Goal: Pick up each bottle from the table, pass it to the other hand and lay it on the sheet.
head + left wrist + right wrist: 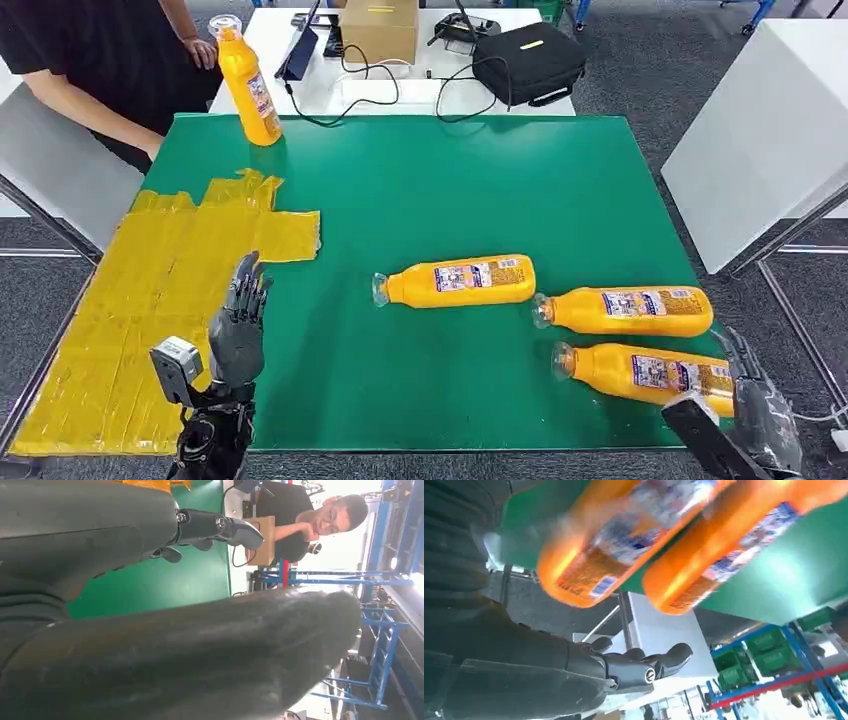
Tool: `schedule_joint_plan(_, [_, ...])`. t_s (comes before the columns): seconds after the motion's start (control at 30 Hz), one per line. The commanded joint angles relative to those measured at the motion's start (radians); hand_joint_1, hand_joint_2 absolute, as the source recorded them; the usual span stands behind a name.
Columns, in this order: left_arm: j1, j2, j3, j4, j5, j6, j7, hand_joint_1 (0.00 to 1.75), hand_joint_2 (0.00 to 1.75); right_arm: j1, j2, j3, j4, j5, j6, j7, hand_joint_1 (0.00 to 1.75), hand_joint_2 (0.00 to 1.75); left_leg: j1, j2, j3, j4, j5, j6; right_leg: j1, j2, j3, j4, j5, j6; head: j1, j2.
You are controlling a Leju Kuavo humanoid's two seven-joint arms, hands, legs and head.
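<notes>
Nearest to the camera, at the near edge of the green table: both robot hands. Left hand raised at the near left, fingers straight, apart and pointing away, nothing in it, just beside the right border of the yellow sheet. Same hand in the left wrist view, thick thumb and dark fingers stretched out above the green surface, empty. Right hand at the near right corner, just beside the base of the nearest bottle, fingers spread and closed on nothing; touching the bottle or not, cannot tell. In the right wrist view, fingers extended and free, with two orange bottle bases close to them, blurred.

Three orange bottles lying on their sides on the right half of the table, caps pointing left. Nearest one as said; second bottle just behind it, close but whether touching is not clear; third bottle more to the left, near the middle of the table. Fourth bottle standing upright at the far left corner. None of them on the sheet, which lies crumpled over the left side of the table.

At the far left, a person in a black top, one hand near the upright bottle. Beyond the table, a white desk with a cardboard box, a black bag and cables.
</notes>
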Motion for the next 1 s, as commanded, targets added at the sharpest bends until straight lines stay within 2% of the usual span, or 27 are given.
schedule_joint_plan(0.03, [-0.063, 0.018, -0.011, 0.093, 0.012, -0.001, -0.006, 0.0, 0.0, -0.007, -0.07, -0.096, 0.046, 0.016, 0.051, -0.032, 0.0, 1.75, 0.0, -0.002, 0.004, -0.001, -0.001, 0.001, 0.0, -0.002, 0.005, -0.002, -0.001, -0.003, 0.0, 0.0])
schedule_joint_plan(0.27, [-0.06, 0.021, -0.01, 0.091, 0.024, -0.001, -0.012, 0.0, 0.0, 0.024, -0.038, -0.114, 0.033, 0.11, 0.057, -0.063, 0.0, 1.75, 0.0, -0.003, 0.006, -0.002, -0.001, 0.001, 0.001, -0.003, 0.007, -0.002, -0.002, -0.004, 0.0, 0.0])
schedule_joint_plan(0.33, [-0.053, 0.024, -0.005, 0.087, 0.027, -0.003, -0.016, 0.0, 0.0, 0.03, -0.063, -0.163, 0.046, 0.121, 0.079, -0.084, 0.0, 1.75, 0.0, -0.002, 0.002, -0.001, 0.0, 0.0, 0.001, -0.001, 0.002, -0.001, -0.001, -0.002, 0.0, 0.0])
schedule_joint_plan(0.43, [-0.047, 0.031, 0.007, 0.1, 0.034, -0.014, -0.026, 0.0, 0.0, 0.04, -0.07, -0.233, 0.034, 0.118, 0.129, -0.15, 0.0, 1.75, 0.0, -0.003, 0.006, -0.001, -0.002, 0.001, 0.0, -0.003, 0.007, -0.001, -0.002, -0.003, 0.0, 0.0])
schedule_joint_plan(0.53, [-0.013, 0.029, 0.028, 0.081, 0.035, -0.021, -0.048, 0.0, 0.0, 0.094, -0.036, -0.194, -0.024, 0.113, 0.133, -0.15, 0.0, 1.75, -0.001, -0.003, 0.004, -0.001, -0.001, 0.001, 0.0, -0.002, 0.005, -0.001, -0.002, -0.002, 0.0, 0.0])
schedule_joint_plan(0.7, [0.02, 0.028, 0.048, 0.041, 0.026, -0.031, -0.058, 0.0, 0.0, 0.054, -0.024, -0.059, 0.065, 0.217, 0.063, -0.116, 0.0, 1.75, 0.0, 0.005, 0.007, -0.002, -0.004, 0.001, 0.001, 0.005, 0.006, -0.002, -0.001, -0.004, 0.0, 0.0])
schedule_joint_plan(0.73, [0.019, 0.028, 0.049, 0.043, 0.025, -0.032, -0.059, 0.0, 0.0, 0.053, -0.026, -0.051, 0.072, 0.217, 0.056, -0.11, 0.0, 1.75, 0.001, 0.004, 0.003, -0.001, -0.003, 0.001, 0.001, 0.004, 0.003, -0.002, 0.0, -0.003, 0.0, 0.0])
schedule_joint_plan(1.0, [0.014, 0.027, 0.05, 0.048, 0.023, -0.034, -0.059, 0.0, 0.0, 0.062, -0.037, -0.052, 0.067, 0.208, 0.054, -0.107, 0.0, 1.75, 0.0, 0.002, 0.005, -0.001, -0.002, 0.002, 0.001, 0.0, 0.005, -0.002, -0.001, -0.003, 0.0, 0.0])
